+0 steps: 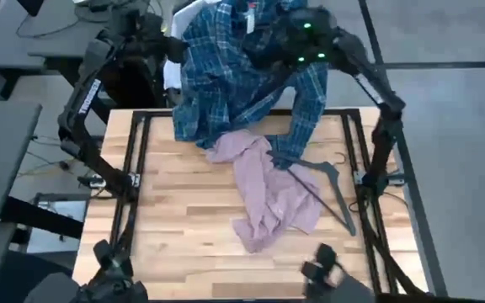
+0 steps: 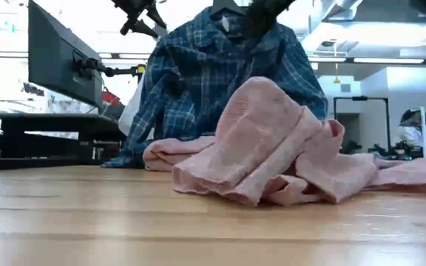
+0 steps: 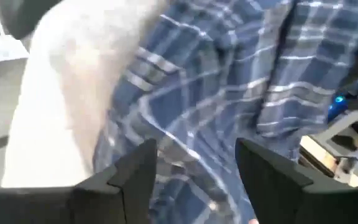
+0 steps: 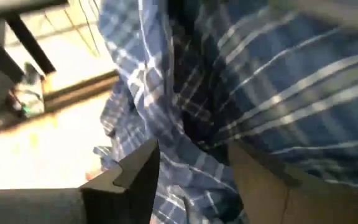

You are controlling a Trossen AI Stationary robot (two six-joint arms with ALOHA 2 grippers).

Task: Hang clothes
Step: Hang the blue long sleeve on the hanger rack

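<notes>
One plaid shirt (image 1: 242, 76) is held raised over the table's (image 1: 183, 227) far edge. One pink shirt (image 1: 268, 194) is heaped mid-table beside one hanger (image 1: 331, 189). The left gripper (image 3: 194, 165) is spread beside the plaid; the right gripper (image 4: 191, 168) is seen against it, grip indeterminable.

The table (image 1: 183, 219) is pale planked wood with a smooth, faintly satin top, framed in matt black metal. The plaid shirt (image 1: 234, 76) is soft woven cloth; the pink shirt (image 2: 272, 140) looks finely ribbed and matt. The hanger (image 1: 331, 189) seems grey plastic, with broad flat arms.
</notes>
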